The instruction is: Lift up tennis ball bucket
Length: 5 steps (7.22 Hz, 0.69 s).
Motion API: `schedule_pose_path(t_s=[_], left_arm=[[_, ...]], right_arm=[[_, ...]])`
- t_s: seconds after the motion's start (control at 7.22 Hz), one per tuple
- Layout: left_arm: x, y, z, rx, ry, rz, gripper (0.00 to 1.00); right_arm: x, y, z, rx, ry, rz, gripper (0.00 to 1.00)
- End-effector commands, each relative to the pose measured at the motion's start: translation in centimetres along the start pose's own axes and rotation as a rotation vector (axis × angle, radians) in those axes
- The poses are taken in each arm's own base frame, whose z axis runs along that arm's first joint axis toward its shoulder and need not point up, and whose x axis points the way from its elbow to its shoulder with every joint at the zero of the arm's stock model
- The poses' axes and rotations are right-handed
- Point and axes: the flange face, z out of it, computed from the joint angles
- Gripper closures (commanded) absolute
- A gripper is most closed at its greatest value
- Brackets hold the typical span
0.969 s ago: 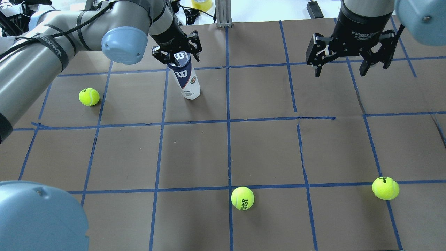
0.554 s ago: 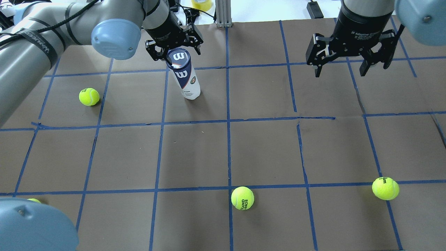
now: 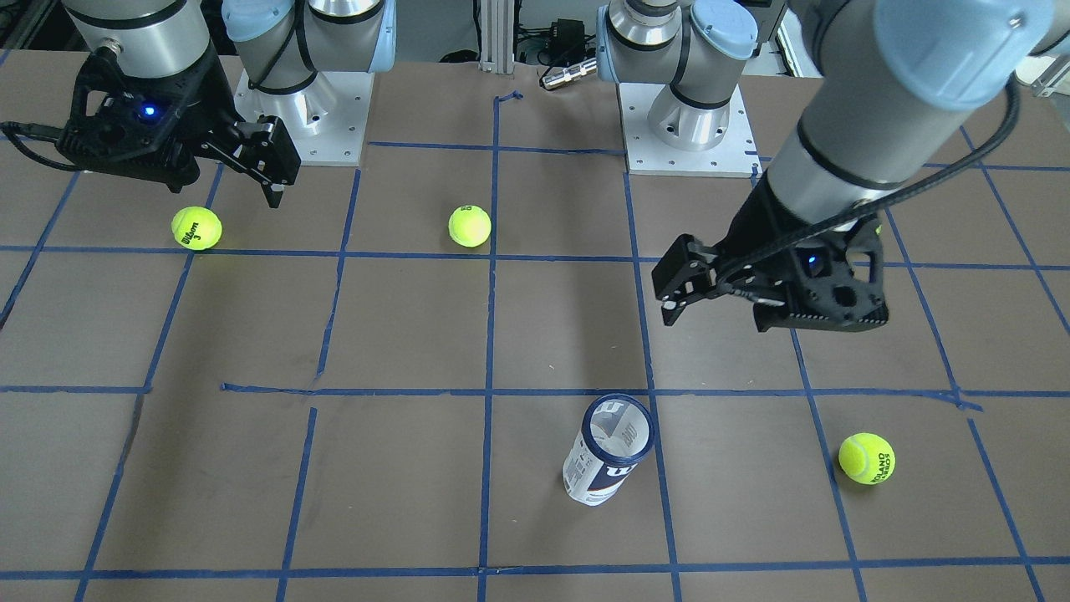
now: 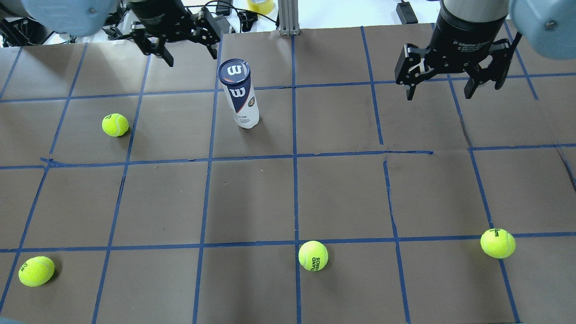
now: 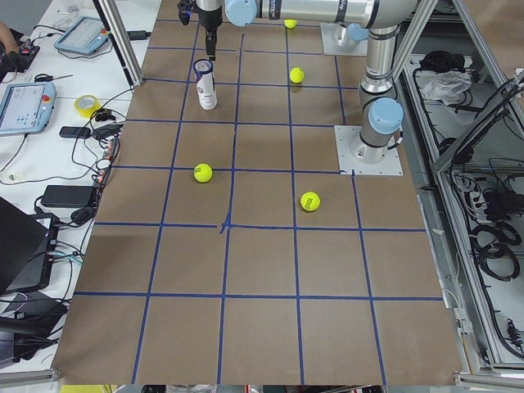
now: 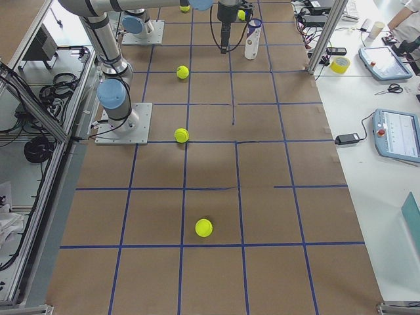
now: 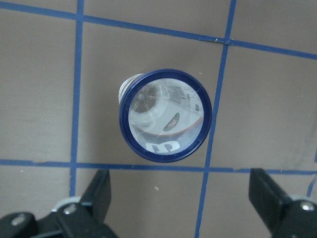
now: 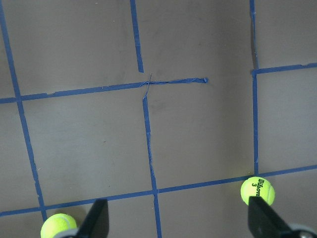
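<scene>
The tennis ball bucket point(image 4: 240, 96) stands upright on the brown table, navy rim and white W on top. It also shows in the front view point(image 3: 608, 451) and the left wrist view point(image 7: 166, 115), seen from above through its clear lid. My left gripper point(image 4: 191, 54) is open and empty. It hangs high, beyond the bucket and to its left, not touching it; its fingertips point(image 7: 99, 188) frame the lower edge of the wrist view. My right gripper point(image 4: 438, 95) is open and empty, far to the right over bare table.
Several yellow-green tennis balls lie loose: one left of the bucket point(image 4: 115, 124), one front left point(image 4: 36, 271), one front middle point(image 4: 313, 255), one front right point(image 4: 497, 243). Blue tape lines grid the table. Cables and a yellow tape roll point(image 4: 261, 5) lie beyond the far edge.
My left gripper was around the bucket's top; it has risen and drawn back to the far left. The bucket stays standing in place. The right arm has not moved.
</scene>
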Motion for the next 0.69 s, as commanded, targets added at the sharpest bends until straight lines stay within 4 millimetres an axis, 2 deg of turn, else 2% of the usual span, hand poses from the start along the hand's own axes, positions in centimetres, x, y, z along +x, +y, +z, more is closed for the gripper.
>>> schedule_pose_path(t_s=[0.0, 0.14, 0.55], left_arm=[[-3.2, 2.5, -2.0, -0.018, -0.131, 0.006, 0.00], [-3.8, 3.5, -1.8, -0.029, -0.181, 0.004, 0.00], [-2.9, 5.1, -1.3, -0.023, -0.112, 0.005, 0.00]], right_arm=[[0.0, 0.1, 0.0, 0.001, 0.000, 0.001, 0.00], [0.0, 0.3, 0.0, 0.001, 0.000, 0.000, 0.00], [0.2, 1.0, -0.5, 0.010, -0.003, 0.001, 0.00]])
